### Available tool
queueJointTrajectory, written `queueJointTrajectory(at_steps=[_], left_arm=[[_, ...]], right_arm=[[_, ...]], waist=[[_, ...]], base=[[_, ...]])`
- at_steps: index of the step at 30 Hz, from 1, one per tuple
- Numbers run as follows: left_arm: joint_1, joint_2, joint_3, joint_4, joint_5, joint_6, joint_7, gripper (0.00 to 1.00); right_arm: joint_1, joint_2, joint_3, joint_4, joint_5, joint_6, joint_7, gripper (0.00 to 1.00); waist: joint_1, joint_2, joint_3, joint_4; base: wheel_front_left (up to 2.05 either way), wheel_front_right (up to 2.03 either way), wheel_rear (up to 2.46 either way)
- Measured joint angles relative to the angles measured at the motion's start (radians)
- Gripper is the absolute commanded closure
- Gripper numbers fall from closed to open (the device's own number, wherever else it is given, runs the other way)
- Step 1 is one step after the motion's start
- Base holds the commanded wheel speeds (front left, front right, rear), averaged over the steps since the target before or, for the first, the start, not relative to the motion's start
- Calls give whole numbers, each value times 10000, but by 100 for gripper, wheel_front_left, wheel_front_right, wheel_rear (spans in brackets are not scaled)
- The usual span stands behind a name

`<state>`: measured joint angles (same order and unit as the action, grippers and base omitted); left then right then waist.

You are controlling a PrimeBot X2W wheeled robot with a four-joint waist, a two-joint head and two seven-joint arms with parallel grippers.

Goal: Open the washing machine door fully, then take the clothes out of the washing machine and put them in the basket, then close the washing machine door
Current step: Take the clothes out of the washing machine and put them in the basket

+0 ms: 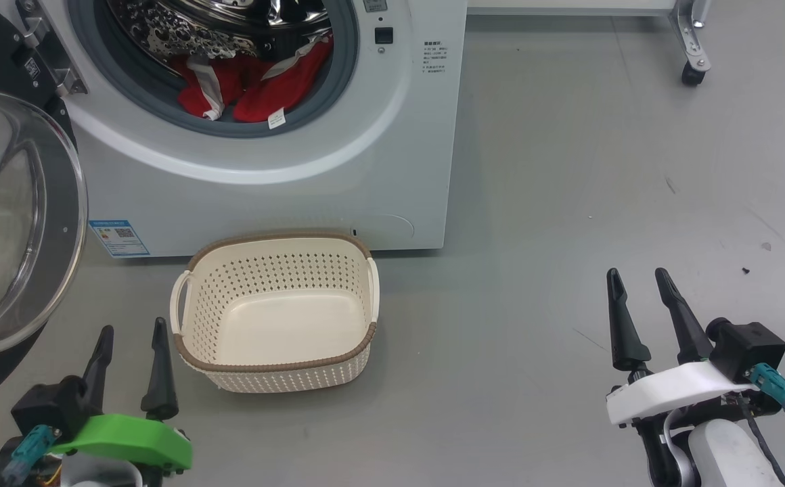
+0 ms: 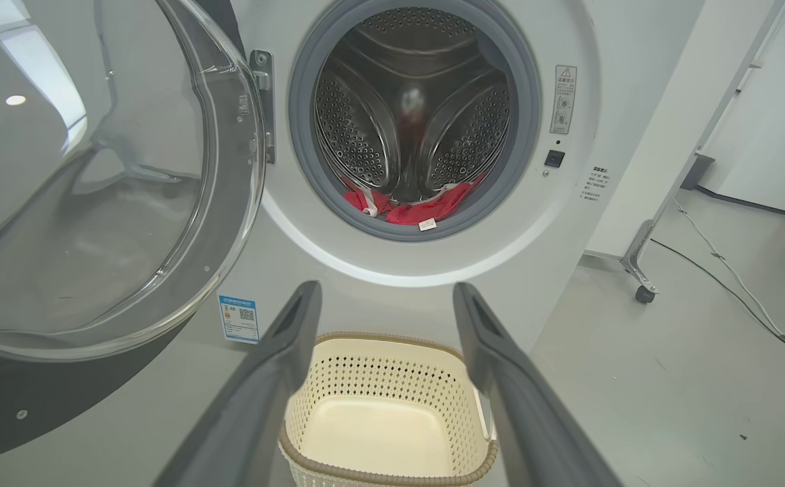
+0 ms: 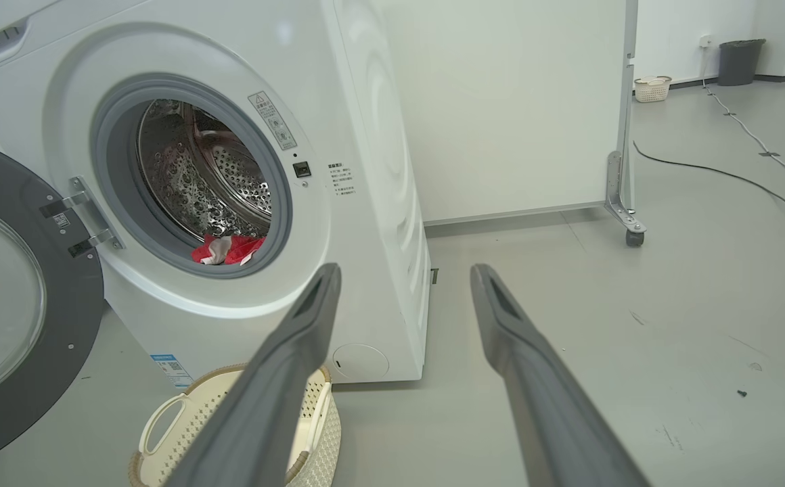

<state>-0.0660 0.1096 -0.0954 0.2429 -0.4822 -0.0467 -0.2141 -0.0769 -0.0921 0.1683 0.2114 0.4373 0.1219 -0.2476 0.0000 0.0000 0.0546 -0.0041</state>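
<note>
Counted: one washing machine, one washing machine door, one basket, one red heap of clothes. The left gripper and right gripper are both spread wide, nothing held or touched. The basket is set just ahead-right of the left gripper; the clothes are seen beyond it in the drum, the door open at its left.

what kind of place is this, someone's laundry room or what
Probably a lab or test space, not a home. The washing machine stands alone on a bare grey floor, next to a white partition on wheels, and a loose cable trails across the open room.
</note>
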Motion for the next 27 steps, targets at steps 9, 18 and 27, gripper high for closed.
queueJointTrajectory(at_steps=[9,18,27], left_arm=[[105,0,-12,-98,0,-25,-44,0],[157,10,-13,-238,29,-27,-71,0],[158,15,-56,-303,35,-38,-69,0]], right_arm=[[6,0,10,2,-54,0,0,0],[24,4,23,4,-73,0,0,0],[25,10,19,4,-73,0,0,0]], waist=[[0,0,-33,-1],[0,0,-45,-14],[0,0,16,-24]], base=[[0,0,0],[0,0,0],[0,0,0]])
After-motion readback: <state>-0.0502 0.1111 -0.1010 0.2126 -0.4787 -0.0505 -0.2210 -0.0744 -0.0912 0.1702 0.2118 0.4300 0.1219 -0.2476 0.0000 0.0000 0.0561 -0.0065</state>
